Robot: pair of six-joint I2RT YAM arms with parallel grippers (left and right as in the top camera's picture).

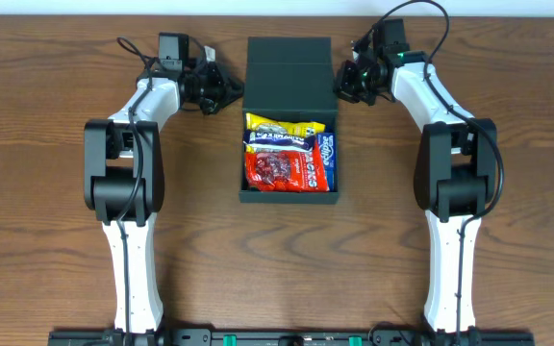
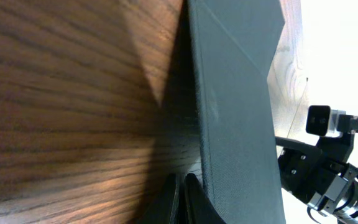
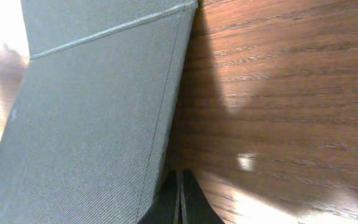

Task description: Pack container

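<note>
**Ops:** Fingers status?

**Arm:** My left fingers (image 2: 180,200) are pressed together, with nothing between them. My right fingers (image 3: 179,199) are the same, closed and empty.

**Ops:** Where are they?

**Arm:** Both are low, over the desk (image 1: 56,192) at the far end. From above, the left fingers (image 1: 233,94) point in at the left side of the container's lid (image 1: 289,72). The right fingers (image 1: 343,85) point in at its right side. In each wrist view the tips sit just beside the lid's edge where it meets the desk. I can't tell whether they touch it.

**Ops:** And the container?

**Arm:** The container (image 1: 289,197) is dark green and sits mid-desk between my two arms. The lid is flipped open at the far end, and a crease runs across the panel. I can't tell its tilt angle from above.

**Ops:** What's inside?

**Arm:** Snack packets fill the tray. There's a yellow packet (image 1: 282,126) at the far side and a red packet (image 1: 279,170) taking up most of the near part. A blue packet (image 1: 324,154) lies along the right wall, and a dark band of packaging runs between the yellow and the red.

**Ops:** Anything else in view?

**Arm:** In the left wrist view the lid panel (image 2: 235,93) fills the centre. My right arm (image 2: 328,168) shows past its far edge. In the right wrist view I see the lid (image 3: 92,124) and wood grain.
</note>
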